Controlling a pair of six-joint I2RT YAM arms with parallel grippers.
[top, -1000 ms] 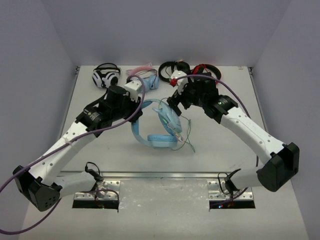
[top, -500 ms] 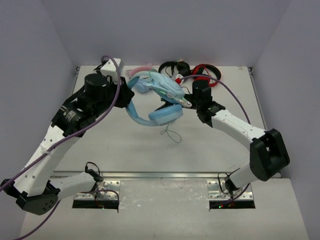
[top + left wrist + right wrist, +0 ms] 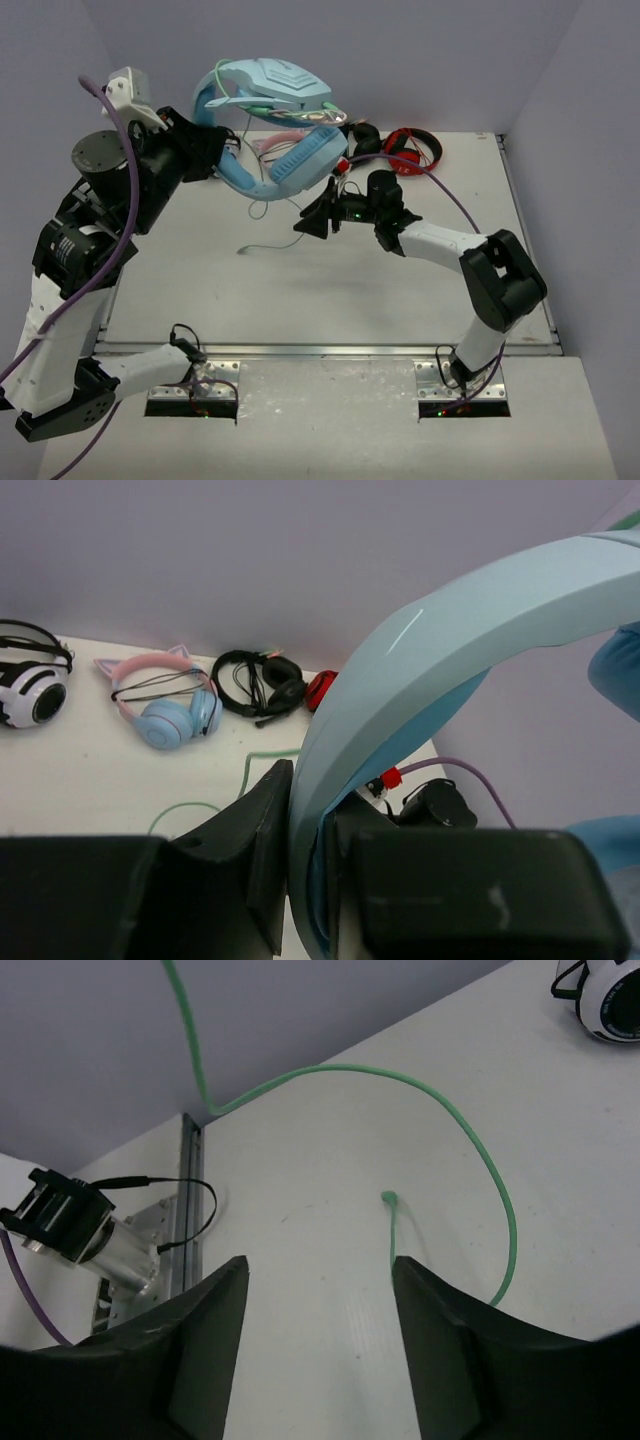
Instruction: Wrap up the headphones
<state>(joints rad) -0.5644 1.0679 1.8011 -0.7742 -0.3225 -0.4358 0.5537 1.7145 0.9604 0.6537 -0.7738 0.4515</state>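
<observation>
The left gripper (image 3: 213, 160) is clamped on the blue headband (image 3: 400, 680) of the light-blue headphones (image 3: 285, 110), holding them high over the far part of the table (image 3: 200, 280). Their pale-green cable (image 3: 500, 1210) trails down onto the table. The right gripper (image 3: 308, 222) hovers low over the cable, its 2 fingers (image 3: 200, 1350) apart around nothing.
</observation>
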